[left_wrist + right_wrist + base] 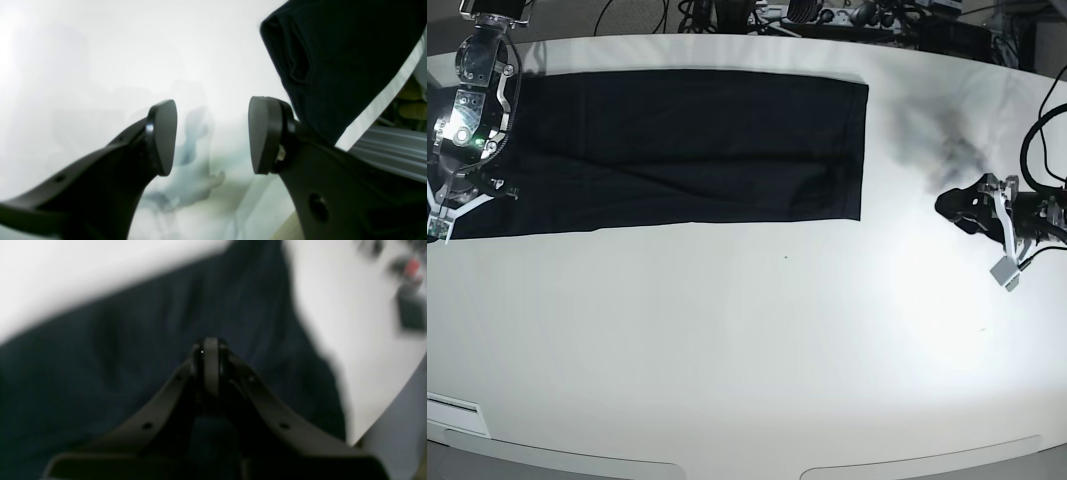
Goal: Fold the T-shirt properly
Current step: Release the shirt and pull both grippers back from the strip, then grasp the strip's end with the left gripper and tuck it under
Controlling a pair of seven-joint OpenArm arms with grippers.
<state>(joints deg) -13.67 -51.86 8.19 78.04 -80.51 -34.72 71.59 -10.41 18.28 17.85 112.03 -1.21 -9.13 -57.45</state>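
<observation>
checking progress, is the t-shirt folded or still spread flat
Partly folded: the T-shirt lies as a long, flat rectangular band on the table, no sleeves sticking out.

The T-shirt [687, 145] is plain black, without any pattern, and it lies on a white table [757, 340]. The left gripper [212, 136] has dark grey pads, and the right gripper [210, 366] is dark grey to black too.
</observation>
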